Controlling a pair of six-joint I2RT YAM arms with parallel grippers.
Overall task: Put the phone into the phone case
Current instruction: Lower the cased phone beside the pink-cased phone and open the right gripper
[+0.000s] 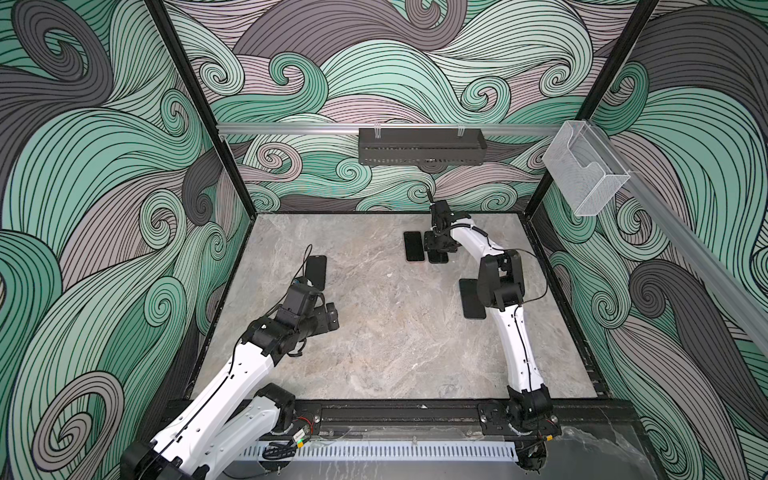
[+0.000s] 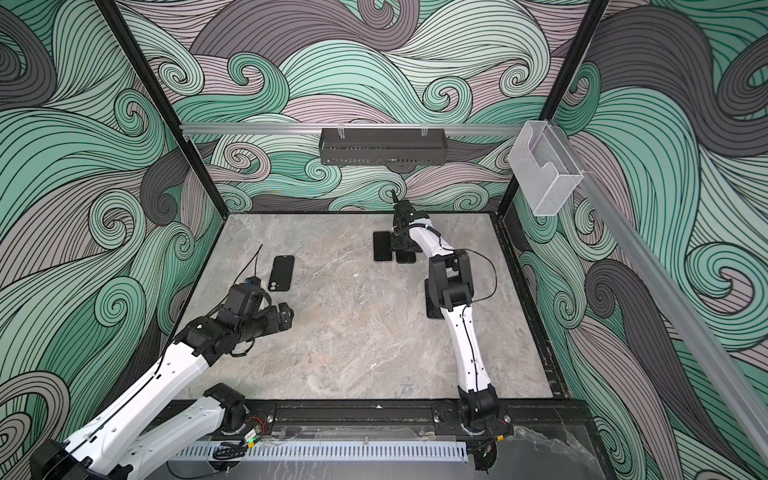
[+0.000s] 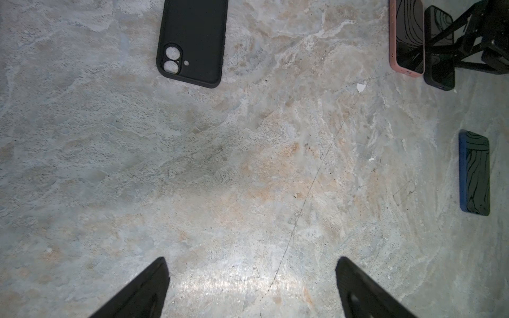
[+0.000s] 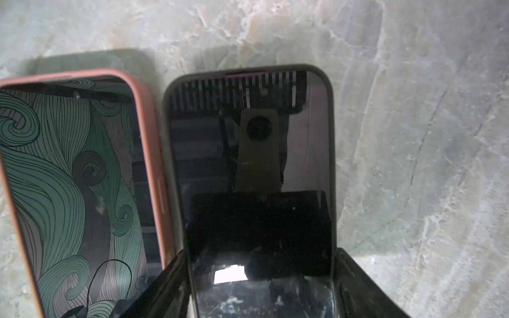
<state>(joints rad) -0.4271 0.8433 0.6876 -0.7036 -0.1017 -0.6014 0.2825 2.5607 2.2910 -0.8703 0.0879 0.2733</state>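
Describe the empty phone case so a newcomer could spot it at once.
On the marble table, look left, just beyond the open left gripper. The matte black rectangle lying alone there is the empty phone case. Unlike the pink-cased phone, dark-cased phone and blue-cased phone on the right, it has no glossy screen, and table shows through its camera cutouts.

your left arm (image 1: 232, 374) comes in low from the near left corner, elbow bent and wrist angled toward the middle. the left gripper (image 3: 251, 261) hovers empty with its jaws spread wide. your right arm (image 1: 515, 332) stretches to the far side, forearm arched over and wrist tipped down. the right gripper (image 4: 259, 261) sets one finger against each long edge of the phone (image 4: 248, 165).
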